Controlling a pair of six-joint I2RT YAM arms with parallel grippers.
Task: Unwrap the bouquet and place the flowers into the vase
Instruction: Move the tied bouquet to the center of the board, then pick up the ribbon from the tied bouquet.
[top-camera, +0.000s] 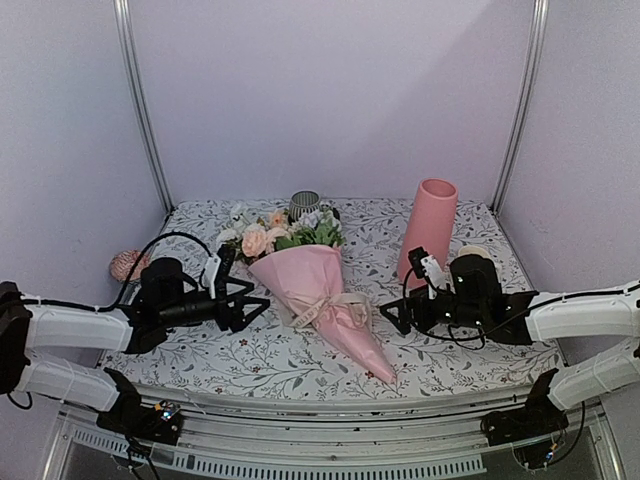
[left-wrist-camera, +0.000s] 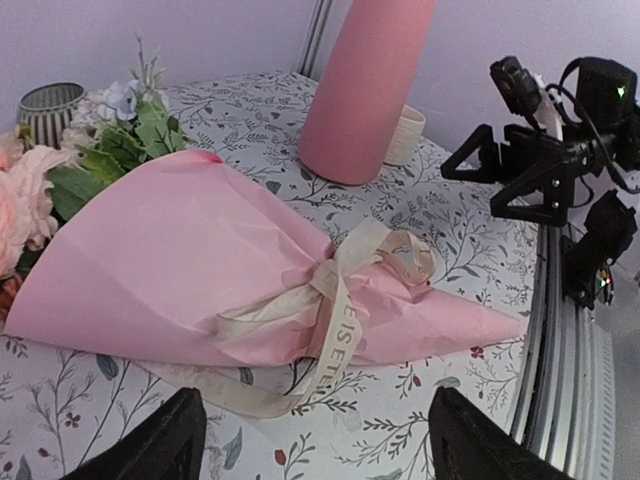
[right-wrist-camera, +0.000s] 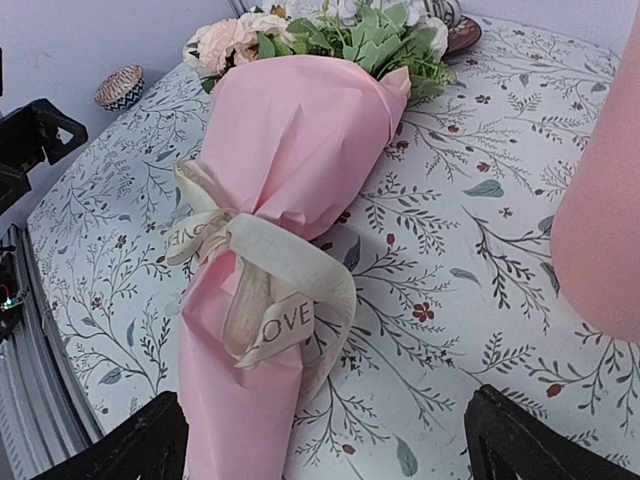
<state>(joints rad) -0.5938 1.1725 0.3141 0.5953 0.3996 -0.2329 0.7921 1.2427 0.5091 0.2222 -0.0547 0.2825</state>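
Pink-paper bouquet (top-camera: 318, 285), a cone of pale pink paper tied with a cream printed ribbon (top-camera: 325, 308), lies on its side in the middle of the tabletop (top-camera: 250, 360), which is covered by a white cloth printed with leaves and sprigs. Its pointed tip aims toward the near right edge and its open mouth toward the far left. Peach, white and pink artificial flowers (top-camera: 268, 235) with green leaves stick out of that mouth, wrapped in the paper. The bow sits about halfway down the cone, its loops and tails spread over the paper.

The tall matte pink cylinder vase (top-camera: 430, 228) stands upright at the far right of the tabletop, apart from the bouquet. A small cream mug (top-camera: 472, 252) shows just behind its right side. A striped grey cup (top-camera: 304, 203) stands at the far edge, right behind the blooms. A small round patterned bowl (top-camera: 124, 264) sits at the left edge.

The left claw (top-camera: 256, 304) hovers low just left of the cone, jaws spread wide and holding nothing. The right claw (top-camera: 392, 318) hovers low to the right of the cone's narrow end, in front of the vase, jaws also wide and empty. Both point inward toward the ribbon and touch neither it nor the paper.
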